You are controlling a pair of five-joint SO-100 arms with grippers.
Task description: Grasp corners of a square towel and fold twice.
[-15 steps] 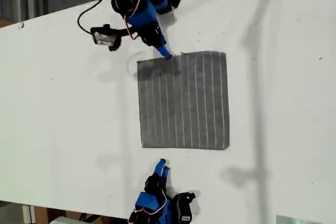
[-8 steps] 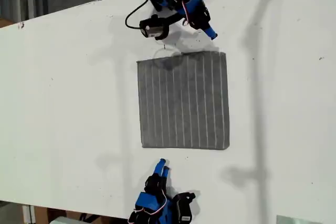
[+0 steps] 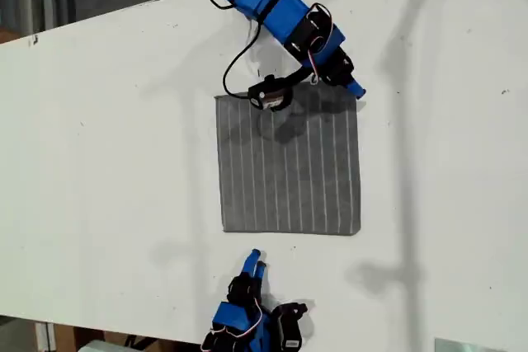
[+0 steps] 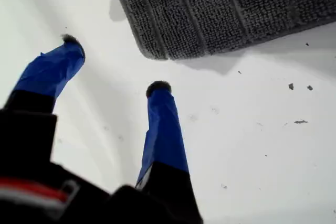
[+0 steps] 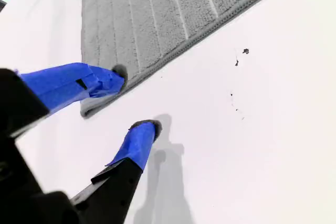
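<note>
The towel (image 3: 289, 162), dark grey with thin white stripes, lies flat on the white table (image 3: 107, 162). My second gripper (image 3: 356, 90) reaches in from the exterior view's top to the towel's upper right corner. It is open (image 5: 134, 99), with one fingertip (image 5: 118, 73) over the hem by that corner (image 5: 86, 109) and the other on bare table. My first gripper (image 3: 254, 260) stands open at the exterior view's bottom, a little short of the towel's lower left corner (image 3: 227, 228). That rounded corner (image 4: 155, 53) lies just ahead of its spread fingers (image 4: 114, 64).
The second arm's camera module and black cable (image 3: 268, 95) hang over the towel's upper edge. Small dark specks (image 5: 244, 51) dot the table. The table's far edge (image 3: 99, 18) slants across the exterior view's upper left. Metal pieces (image 3: 462, 345) show at that view's right corners.
My second arm has swung from the towel's upper left corner, across its upper edge, to the upper right corner in the exterior view. My first arm and the towel have not moved.
</note>
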